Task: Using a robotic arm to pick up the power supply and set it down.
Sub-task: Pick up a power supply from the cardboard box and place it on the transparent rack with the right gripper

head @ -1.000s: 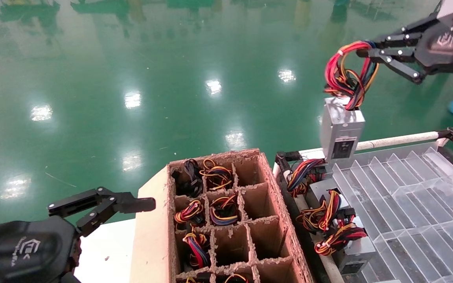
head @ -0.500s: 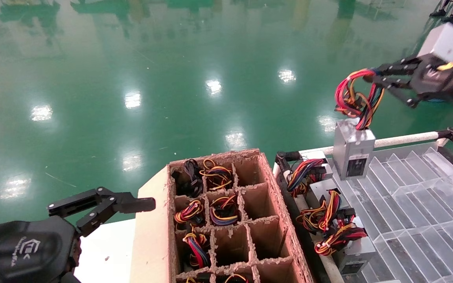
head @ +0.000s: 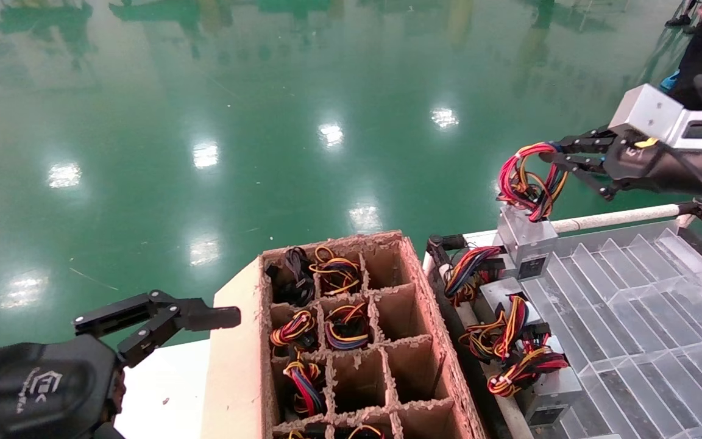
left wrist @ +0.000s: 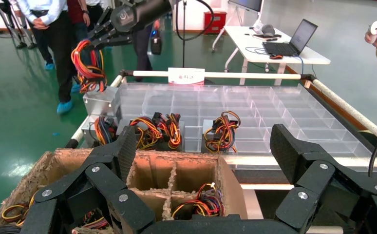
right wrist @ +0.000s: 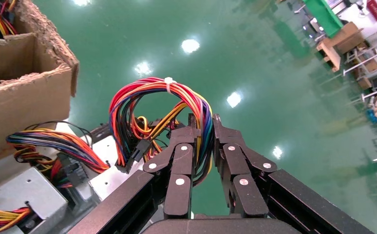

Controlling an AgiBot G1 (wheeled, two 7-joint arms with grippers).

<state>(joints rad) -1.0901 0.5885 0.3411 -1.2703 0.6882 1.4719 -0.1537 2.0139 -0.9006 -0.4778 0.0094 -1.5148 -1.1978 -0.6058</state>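
Power supply (head: 528, 239) — a small silver-grey metal box with a black label on its near face — sits at the far left corner of the clear plastic divider tray (head: 643, 317), just inside the white rail (head: 616, 217); whether it rests fully on the tray or hangs just above it cannot be told. Its looped wire bundle (head: 528, 180) of red, blue, yellow and black leads rises from its top. The right gripper (head: 555, 158), at the end of the silver-white robotic arm (head: 662, 122) reaching in from the right, is clamped on the top of that loop: in the right wrist view the two jointed black fingers (right wrist: 179, 163) pinch the wires between them, close together.

Three other wire-topped grey boxes (head: 509, 341) lie along the tray's left edge, nearer the robot, in a row just beside the power supply. To the left of the tray stands a cardboard box with cell dividers (head: 351, 341) (several cells hold more wire bundles, others are bare).

The left gripper (head: 162, 320) is parked low at the near left, beside the cardboard box — its fingers spread apart, holding nothing.
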